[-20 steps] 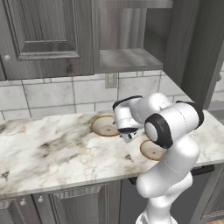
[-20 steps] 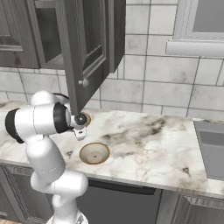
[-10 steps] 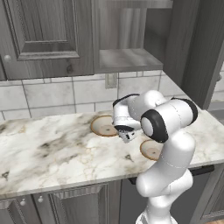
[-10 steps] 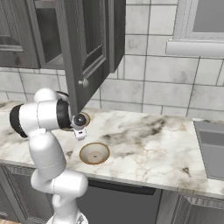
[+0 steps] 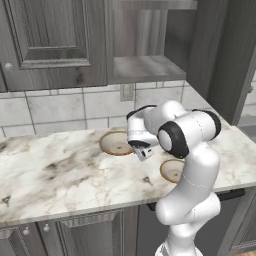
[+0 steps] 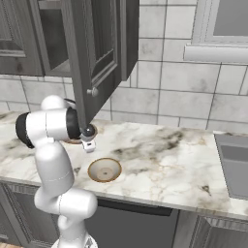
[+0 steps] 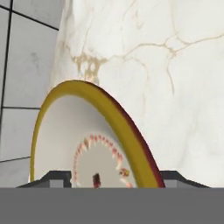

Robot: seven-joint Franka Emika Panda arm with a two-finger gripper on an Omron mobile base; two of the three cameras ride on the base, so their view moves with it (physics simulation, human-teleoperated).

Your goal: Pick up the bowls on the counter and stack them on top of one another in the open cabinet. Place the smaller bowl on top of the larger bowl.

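With the claw (image 5: 144, 152) spread, seemingly straddling the larger bowl's (image 5: 115, 143) 3 o'clock rim, the next move is pinching it.

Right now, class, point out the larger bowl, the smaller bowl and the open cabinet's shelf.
larger bowl (image 5: 116, 143), left base view, cream inside.
smaller bowl (image 6: 104, 169), right base view, centre of inside.
open cabinet (image 5: 145, 67), left base view, flat shelf surface.

Evenly bright, soft and a little blurry all over. Faint shadow on surface (image 5: 75, 175) at six o'clock under arm.
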